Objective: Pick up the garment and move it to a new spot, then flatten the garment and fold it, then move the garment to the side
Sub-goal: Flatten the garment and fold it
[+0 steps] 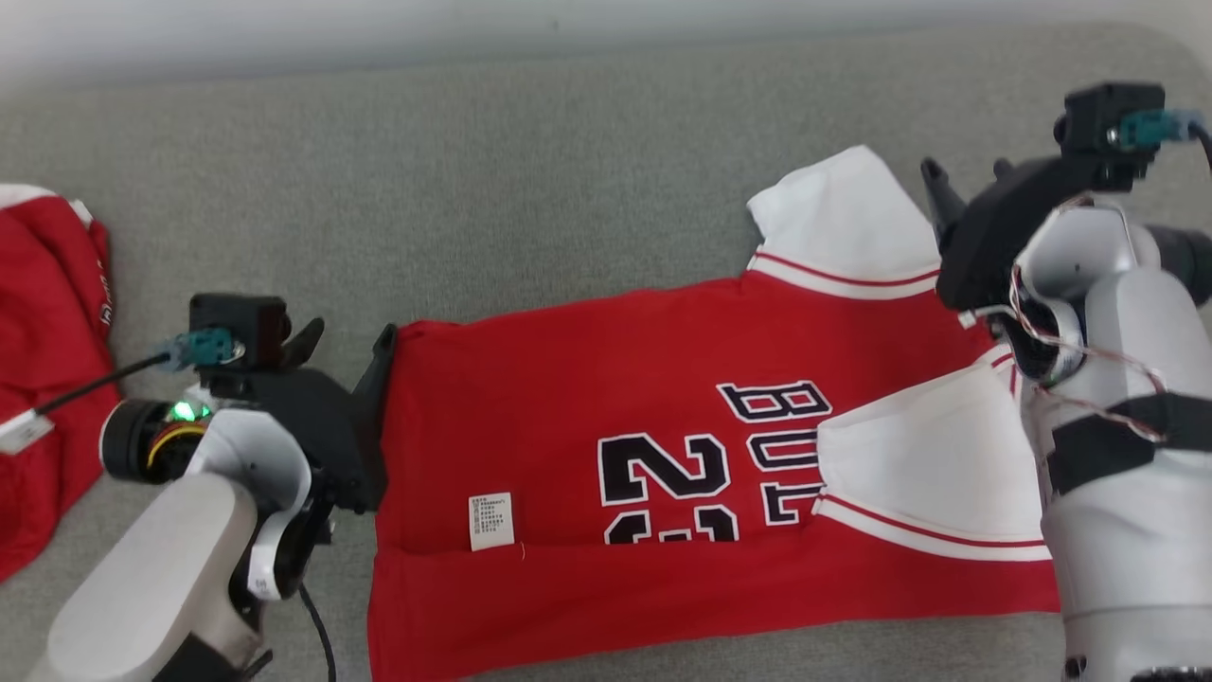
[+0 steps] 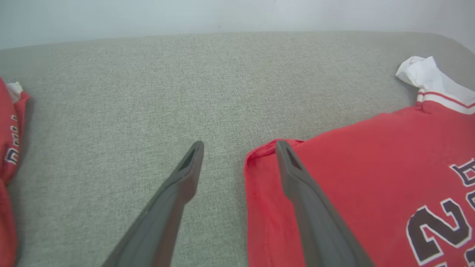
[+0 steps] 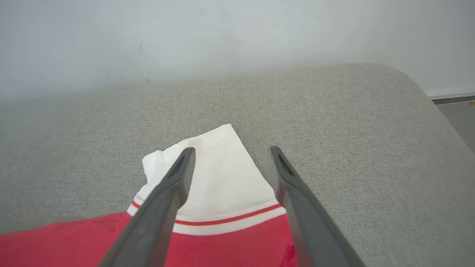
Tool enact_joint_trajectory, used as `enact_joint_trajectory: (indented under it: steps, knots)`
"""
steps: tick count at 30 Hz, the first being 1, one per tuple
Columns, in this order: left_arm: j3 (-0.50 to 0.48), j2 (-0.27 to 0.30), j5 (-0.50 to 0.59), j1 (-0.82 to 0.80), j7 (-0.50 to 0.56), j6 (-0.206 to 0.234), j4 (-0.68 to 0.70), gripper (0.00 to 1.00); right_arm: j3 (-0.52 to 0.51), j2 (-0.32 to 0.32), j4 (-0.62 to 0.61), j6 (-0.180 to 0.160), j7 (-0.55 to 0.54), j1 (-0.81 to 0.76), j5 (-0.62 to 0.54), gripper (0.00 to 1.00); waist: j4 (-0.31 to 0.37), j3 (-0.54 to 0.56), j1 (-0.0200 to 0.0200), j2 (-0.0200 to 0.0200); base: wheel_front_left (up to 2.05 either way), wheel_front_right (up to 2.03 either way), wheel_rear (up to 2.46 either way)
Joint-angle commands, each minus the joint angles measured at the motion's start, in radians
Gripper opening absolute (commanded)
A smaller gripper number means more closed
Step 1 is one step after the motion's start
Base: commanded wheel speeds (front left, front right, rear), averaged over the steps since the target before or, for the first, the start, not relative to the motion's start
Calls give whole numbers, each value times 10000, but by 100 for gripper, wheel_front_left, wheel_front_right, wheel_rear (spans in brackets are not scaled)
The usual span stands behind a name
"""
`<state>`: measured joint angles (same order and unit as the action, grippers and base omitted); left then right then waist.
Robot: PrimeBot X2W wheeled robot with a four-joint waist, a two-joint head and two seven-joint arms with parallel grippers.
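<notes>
Red jersey lies spread, bottom strip folded up, lower centre of head view on grey fabric surface. L hand, centre left: fingers wide apart, empty, one over jersey's corner. R hand, upper right: wide open, empty, above white sleeve. 2nd red garment at left edge.

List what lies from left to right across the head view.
Red garment → left end effector → jersey → right end effector
</notes>
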<state>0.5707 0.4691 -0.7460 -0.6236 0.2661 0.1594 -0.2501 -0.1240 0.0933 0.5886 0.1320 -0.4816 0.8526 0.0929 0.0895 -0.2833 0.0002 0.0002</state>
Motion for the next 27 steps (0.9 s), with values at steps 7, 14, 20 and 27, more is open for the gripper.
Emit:
enact_joint_trajectory:
  steps: [7,14,20,27]
  knots:
    - [414,-93,328,-806,180,-510,-721,100,51,257,887,-22,453,1002,-274,100,-341,-955,-2,-2,0,0,0]
    - [588,-263,470,-1111,90,-639,-1224,100,64,501,1507,-22,795,1332,-427,100,-474,-985,-2,-2,0,0,0]
    - [969,-603,608,-1474,242,-787,-1540,100,38,485,1853,-22,975,1471,-499,100,-532,-1078,-2,-2,0,0,0]
    - [1181,-634,945,-1964,303,-730,-1947,100,144,352,2164,-22,1137,1534,-466,100,-427,-1157,-2,-2,0,0,0]
